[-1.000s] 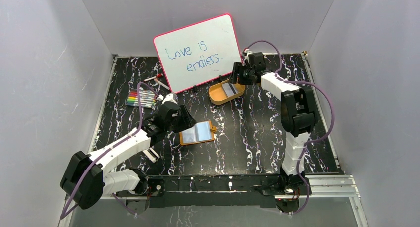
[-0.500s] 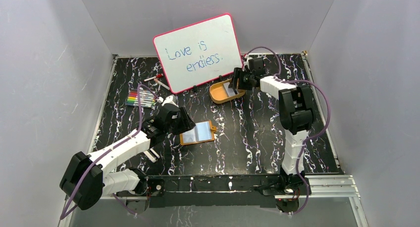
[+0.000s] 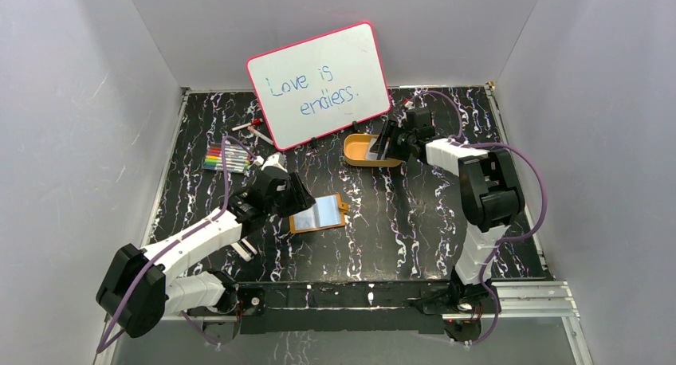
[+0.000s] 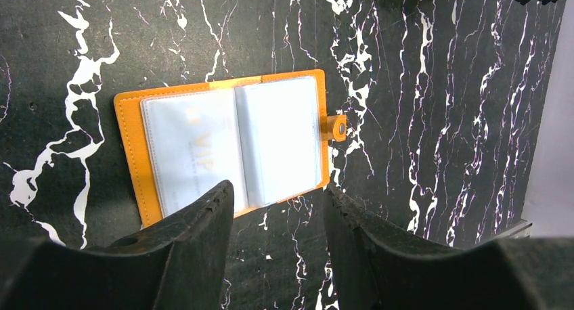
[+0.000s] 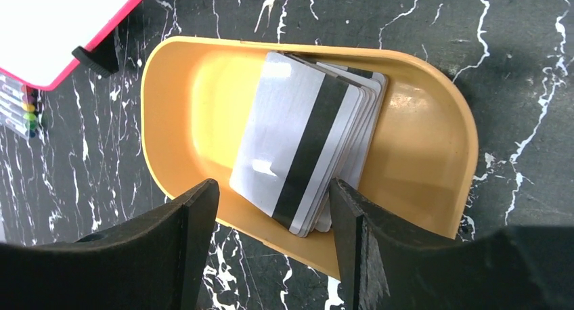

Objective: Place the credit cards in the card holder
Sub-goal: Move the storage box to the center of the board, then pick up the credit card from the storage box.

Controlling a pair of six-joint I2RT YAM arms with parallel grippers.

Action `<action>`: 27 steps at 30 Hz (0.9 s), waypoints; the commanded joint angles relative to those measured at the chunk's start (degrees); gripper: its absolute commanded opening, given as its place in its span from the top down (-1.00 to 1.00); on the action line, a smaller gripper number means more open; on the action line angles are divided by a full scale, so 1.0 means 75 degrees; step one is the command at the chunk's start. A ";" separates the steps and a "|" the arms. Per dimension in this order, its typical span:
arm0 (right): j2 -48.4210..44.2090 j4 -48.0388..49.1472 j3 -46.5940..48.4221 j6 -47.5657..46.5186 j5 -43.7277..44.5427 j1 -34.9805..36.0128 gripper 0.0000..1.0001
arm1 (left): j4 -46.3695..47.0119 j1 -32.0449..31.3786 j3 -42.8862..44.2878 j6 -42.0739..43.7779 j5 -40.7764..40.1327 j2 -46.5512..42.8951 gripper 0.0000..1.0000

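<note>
The card holder (image 3: 317, 213) lies open on the table, orange with clear sleeves; in the left wrist view (image 4: 230, 144) a pale card shows in its left sleeve. My left gripper (image 3: 298, 199) is open and empty, just left of and above the holder (image 4: 277, 195). The credit cards (image 5: 304, 147), a whitish-grey stack with a dark stripe on the top one, lie in an orange oval tray (image 5: 426, 154). My right gripper (image 5: 274, 188) is open above the tray's near rim, with the stack between its fingers' lines. In the top view it (image 3: 388, 146) hides most of the cards.
The orange tray (image 3: 356, 148) sits at the back centre-right. A pink-framed whiteboard (image 3: 319, 82) stands propped behind it. Several coloured markers (image 3: 227, 156) lie at the left, and a red-capped pen (image 3: 249, 126) lies near the board's foot.
My right gripper has moved nearer, coming lower over the tray, which has shifted slightly right. The left arm has barely moved.
</note>
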 commanded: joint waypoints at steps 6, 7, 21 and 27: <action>-0.0017 -0.1044 0.0628 0.0750 0.1004 -0.0117 -0.34 | -0.0079 0.0043 -0.0023 0.0042 0.0015 -0.0236 0.02; 0.0035 -0.1133 0.0723 0.0754 0.1079 -0.0121 -0.32 | -0.0083 0.0048 -0.0023 0.0040 0.0016 -0.0236 0.02; 0.0842 -0.1925 0.1634 0.0400 0.0825 -0.0111 -0.08 | -0.0021 0.0048 0.0024 0.0089 0.0028 -0.0090 0.02; 0.0788 -0.2006 0.1562 0.0292 0.1043 -0.0116 0.28 | -0.0043 0.0049 0.0022 0.0089 -0.0023 -0.0119 0.02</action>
